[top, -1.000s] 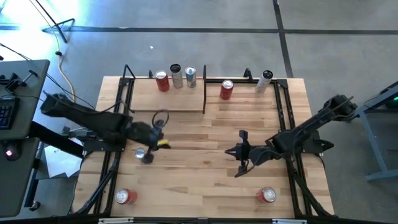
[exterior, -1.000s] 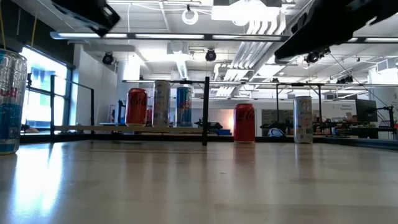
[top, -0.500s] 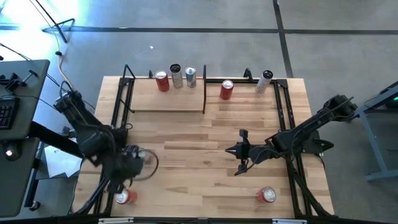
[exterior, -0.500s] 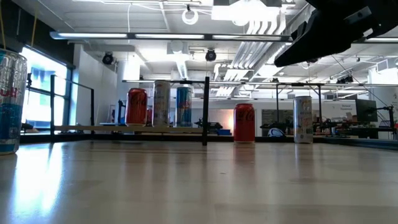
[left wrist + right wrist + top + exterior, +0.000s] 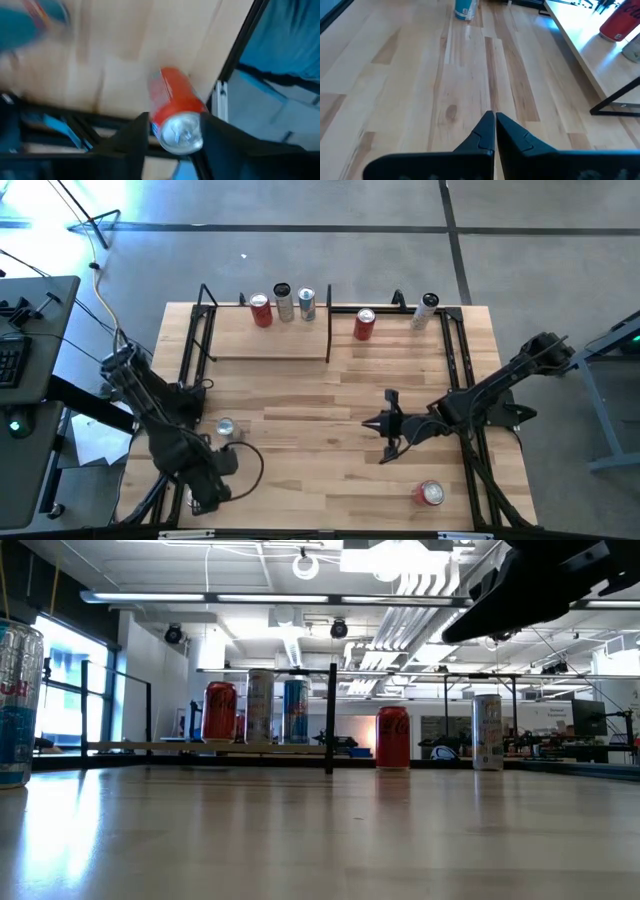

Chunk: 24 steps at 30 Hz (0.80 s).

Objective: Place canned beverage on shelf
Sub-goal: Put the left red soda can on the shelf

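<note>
**Spotter:** Where is the can you want, relative to your left claw?

**Me:** Right in front of it. My left claw (image 5: 170,131) is down at the near-left corner of the bench (image 5: 330,480), and in the wrist view a red can (image 5: 176,116) sits between the two fingers (image 5: 131,141), its silver top toward the camera. From above, the arm covers that can, so I can't point to it there.

**Spotter:** How does the can's long axis run?

**Me:** The wrist picture is smeared, but I read it as upright, with the axis pointing roughly back along my line of sight, so I'm coming at it from above and slightly to one side.

**Spotter:** And the claw itself?

**Me:** Spread, a finger on each side of the can. I can't see it pressing the can; I'd judge it isn't pinching yet.

**Spotter:** Right arm?

**Me:** My right claw (image 5: 495,131) is pressed together, holding nothing, hovering mid-bench well away. The left is clearly nearer.

**Spotter:** And the shelf?

**Me:** The shelf (image 5: 270,340) is at the far-left end of the bench, already carrying three cans. Once I've gripped, the can has to travel straight away from me.
</note>
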Tool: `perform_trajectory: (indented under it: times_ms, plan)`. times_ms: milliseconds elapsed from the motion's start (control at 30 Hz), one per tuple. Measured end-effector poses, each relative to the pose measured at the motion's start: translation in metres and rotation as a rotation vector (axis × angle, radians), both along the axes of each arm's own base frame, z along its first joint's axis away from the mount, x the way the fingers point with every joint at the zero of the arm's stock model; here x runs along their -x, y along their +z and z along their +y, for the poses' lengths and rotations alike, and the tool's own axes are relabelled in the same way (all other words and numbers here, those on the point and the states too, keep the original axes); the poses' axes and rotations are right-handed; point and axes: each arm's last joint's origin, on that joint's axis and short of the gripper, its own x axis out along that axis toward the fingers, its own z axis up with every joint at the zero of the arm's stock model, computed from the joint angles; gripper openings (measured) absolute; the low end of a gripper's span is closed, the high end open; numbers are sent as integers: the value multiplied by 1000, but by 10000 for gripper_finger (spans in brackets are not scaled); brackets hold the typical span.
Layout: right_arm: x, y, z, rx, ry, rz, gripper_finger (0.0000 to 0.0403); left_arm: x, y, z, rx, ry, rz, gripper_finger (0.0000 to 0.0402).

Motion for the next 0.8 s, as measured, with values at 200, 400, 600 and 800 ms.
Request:
perform_trajectory:
  times_ms: [200, 400, 600, 800]
  plan:
    - [2, 1, 7, -22, 20, -14, 0, 7, -12, -17, -8, 30, 80, 249]
    - [5, 1, 12, -28, 42, -16, 0, 18, -17, -31, -16, 55, 82, 263]
    - [5, 2, 13, -31, 45, -21, 0, 26, -26, -38, -10, 83, 83, 263]
    - [5, 2, 13, -32, 45, -22, 0, 25, -31, -38, -5, 71, 73, 263]
